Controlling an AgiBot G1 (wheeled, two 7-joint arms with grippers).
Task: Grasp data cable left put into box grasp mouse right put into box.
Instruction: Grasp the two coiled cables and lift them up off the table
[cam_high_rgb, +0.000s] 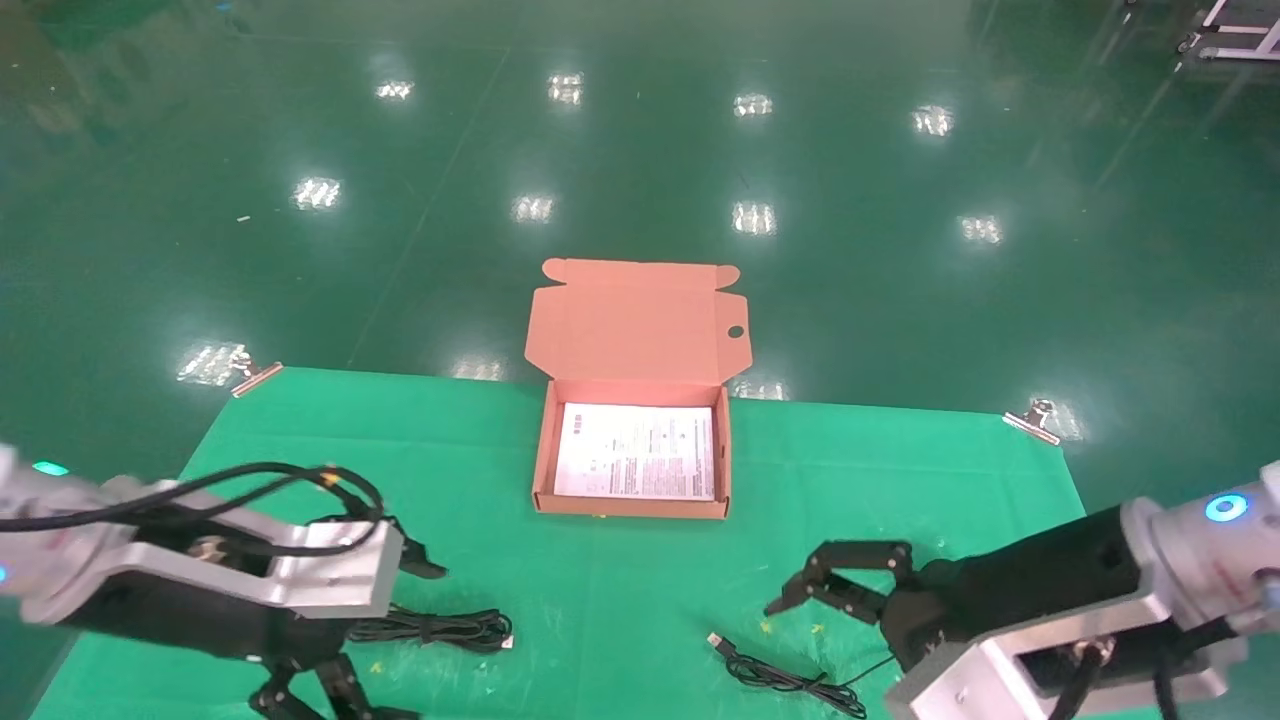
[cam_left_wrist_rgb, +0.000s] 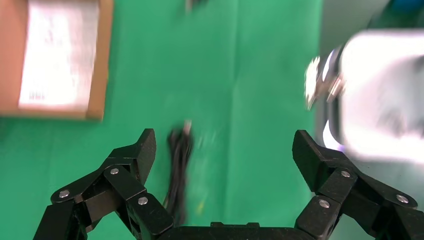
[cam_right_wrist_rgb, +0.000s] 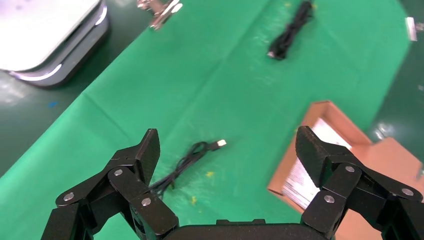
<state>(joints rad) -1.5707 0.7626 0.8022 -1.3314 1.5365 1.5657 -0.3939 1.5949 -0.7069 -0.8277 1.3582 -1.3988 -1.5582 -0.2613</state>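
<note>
Green mat (cam_high_rgb: 640, 590), both claws wide open, empty

Factory-like hall: glossy green floor (cam_high_rgb: 640, 150) mirroring ceiling lights

The left arm reached in from the near left edge, its silver wrist bracket well above the bench, black cabling looped across the top. The left claw (cam_left_wrist_rgb: 222, 150) pointed downward near the near edge, its two black fingers (cam_left_wrist_rgb: 132, 162) spread wide apart with nothing between them. The right arm came in from the near right corner, angled toward the left and near side. The right claw (cam_right_wrist_rgb: 227, 152) hung well above the bench, fingers (cam_right_wrist_rgb: 320, 155) likewise spread wide and empty. The two claws were well apart.
</note>
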